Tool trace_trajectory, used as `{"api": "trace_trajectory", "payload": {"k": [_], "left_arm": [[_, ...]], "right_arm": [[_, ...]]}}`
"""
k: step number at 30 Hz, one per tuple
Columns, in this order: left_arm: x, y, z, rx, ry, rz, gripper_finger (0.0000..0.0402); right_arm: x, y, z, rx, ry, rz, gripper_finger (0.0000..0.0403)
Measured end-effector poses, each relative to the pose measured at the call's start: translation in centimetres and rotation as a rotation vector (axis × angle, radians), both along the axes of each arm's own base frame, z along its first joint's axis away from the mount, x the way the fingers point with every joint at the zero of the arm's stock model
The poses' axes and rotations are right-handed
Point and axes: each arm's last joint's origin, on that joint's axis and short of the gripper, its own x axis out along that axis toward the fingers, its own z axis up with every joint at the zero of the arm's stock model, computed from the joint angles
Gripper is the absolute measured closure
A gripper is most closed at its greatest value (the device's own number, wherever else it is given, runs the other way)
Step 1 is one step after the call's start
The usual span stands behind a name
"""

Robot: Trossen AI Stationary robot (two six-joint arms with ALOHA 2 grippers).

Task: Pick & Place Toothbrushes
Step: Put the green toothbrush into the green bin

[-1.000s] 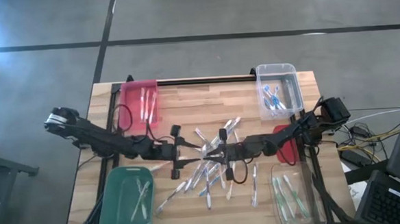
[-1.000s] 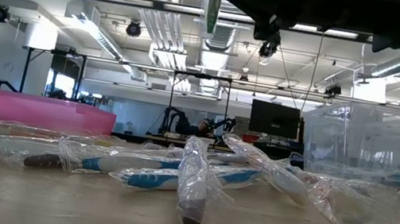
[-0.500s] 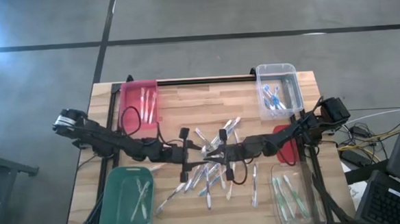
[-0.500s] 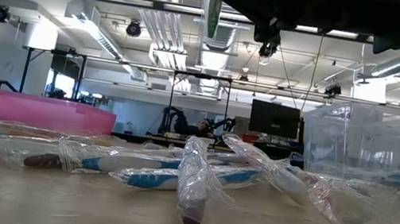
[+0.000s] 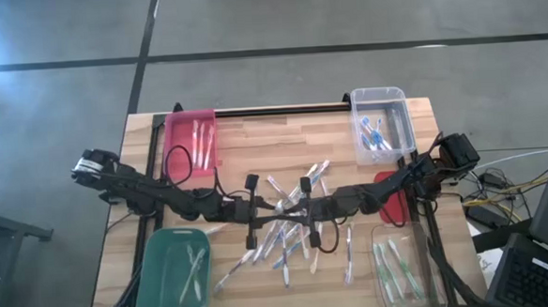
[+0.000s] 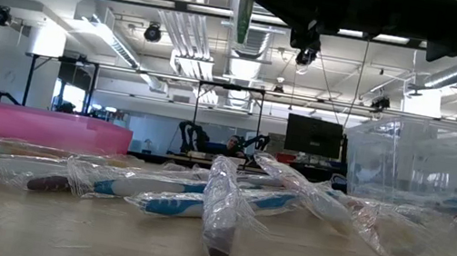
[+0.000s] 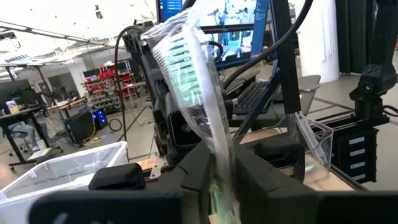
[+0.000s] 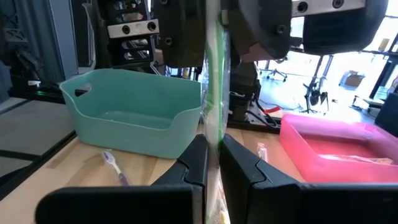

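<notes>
Where the wooden table point(image 5: 254, 136) spreads under both arms, a pink bin point(image 5: 193, 142) and a clear bin point(image 5: 381, 122) sit at its far corners and a green bin point(image 5: 175, 276) at its near left corner. Over the middle, above scattered toothbrushes point(image 5: 280, 240), the left gripper point(image 7: 214, 163) and right gripper point(image 8: 211, 155) meet, each pinched shut on the same wrapped green toothbrush point(image 7: 189, 71).

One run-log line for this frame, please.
stage: handover above loose toothbrushes | left gripper: shut on green toothbrush | right gripper: shut on it too
</notes>
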Motion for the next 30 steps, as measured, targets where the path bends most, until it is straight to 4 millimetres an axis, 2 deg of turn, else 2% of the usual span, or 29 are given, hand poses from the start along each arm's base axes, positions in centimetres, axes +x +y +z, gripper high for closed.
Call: {"api": "trace_trajectory", "payload": {"k": [4,15,23,30], "left_arm": [[0.0,0.0,0.0,-0.003,0.001,0.000,0.0378],[0.0,0.0,0.0,-0.014,0.002,0.004,0.0372],[0.0,0.1,0.0,-0.032,0.007,0.009,0.0375],[-0.6,0.6,0.8,-0.068,0.017,0.125,0.0377]], "right_arm": [[0.0,0.0,0.0,-0.003,-0.001,0.000,0.0384],[0.0,0.0,0.0,0.012,0.001,-0.001,0.0375],[-0.8,-0.2,1.0,0.062,0.054,-0.004,0.0324],[-3.2,-0.9,3.4,0.149,0.182,-0.024,0.0265]]}}
